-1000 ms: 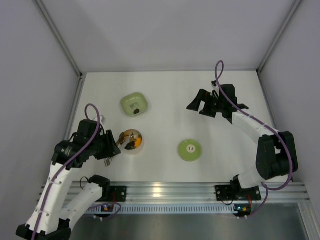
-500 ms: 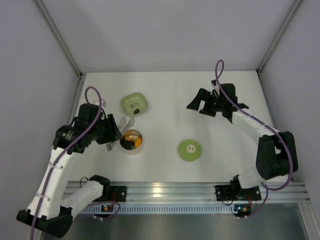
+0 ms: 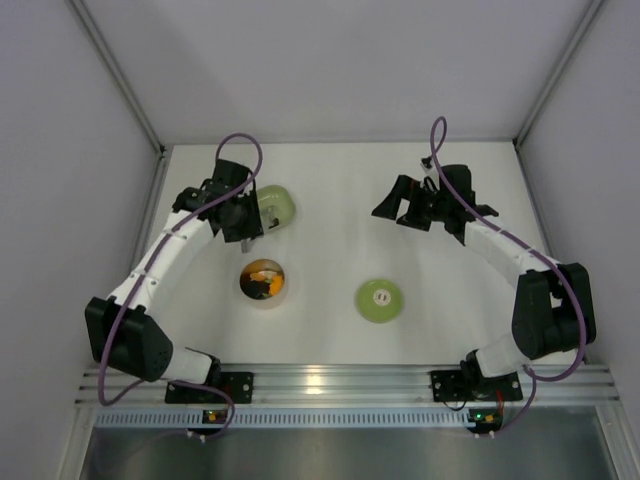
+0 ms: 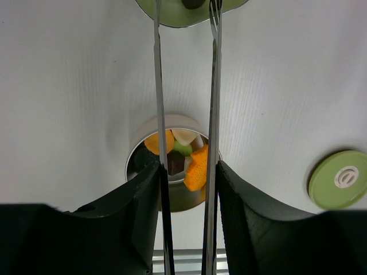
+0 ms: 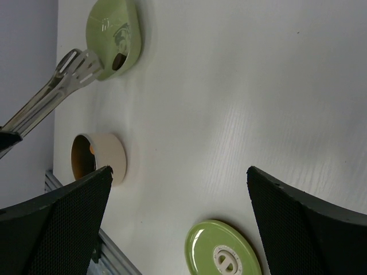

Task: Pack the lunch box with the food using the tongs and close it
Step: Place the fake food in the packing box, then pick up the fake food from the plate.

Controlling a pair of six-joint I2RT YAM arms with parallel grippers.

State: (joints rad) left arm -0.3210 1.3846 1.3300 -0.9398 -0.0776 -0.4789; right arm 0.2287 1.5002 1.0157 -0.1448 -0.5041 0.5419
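The steel lunch box [image 3: 283, 287] stands open at left centre, holding orange, dark and yellow-green food [image 3: 262, 282]. My left gripper [image 3: 243, 218] hangs behind it at the pale green dish [image 3: 281, 203], shut on the tongs [image 4: 214, 86]. In the left wrist view the tongs' two arms run up from between my fingers, apart, and their tips reach over the dish [image 4: 172, 17], where one dark piece [image 4: 192, 3] lies. Beneath them shows the lunch box [image 4: 172, 120]. The green lid [image 3: 379, 300] lies flat to the right. My right gripper [image 3: 400, 205] is open and holds nothing.
Grey walls close the table on the left, back and right. An aluminium rail [image 3: 330, 380] runs along the near edge. The right wrist view shows the dish [image 5: 109, 23], the tongs [image 5: 86, 66], the lunch box [image 5: 112, 157] and the lid [image 5: 223, 252].
My left arm has swung with the tongs from beside the lunch box back to the green dish. The right arm has stayed where it was.
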